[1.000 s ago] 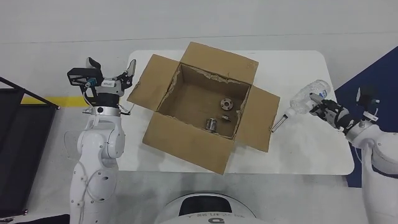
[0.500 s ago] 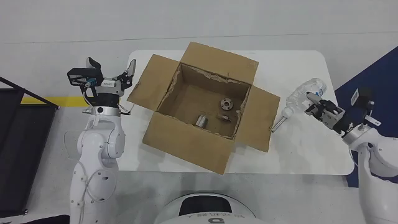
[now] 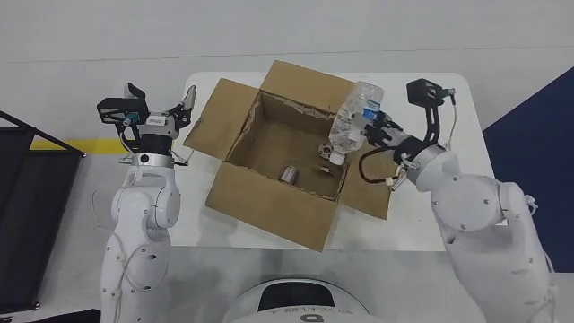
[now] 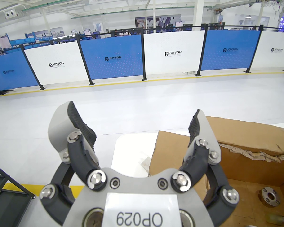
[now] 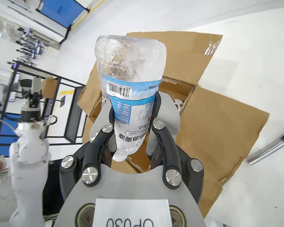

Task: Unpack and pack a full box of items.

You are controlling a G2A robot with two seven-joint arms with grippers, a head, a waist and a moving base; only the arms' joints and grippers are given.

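Your right gripper (image 5: 133,109) pinches a water bottle (image 5: 130,72) over the cardboard box (image 3: 269,199); packing seems partway, a metal rod (image 5: 267,151) outside; left gripper (image 4: 137,124) spread.

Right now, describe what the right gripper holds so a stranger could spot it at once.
On the white table stands an open cardboard box. Over its rim on the right arm's side, the right gripper holds a plastic bottle. It is clear with a blue-and-white label, unlike the small metal parts on the box floor.
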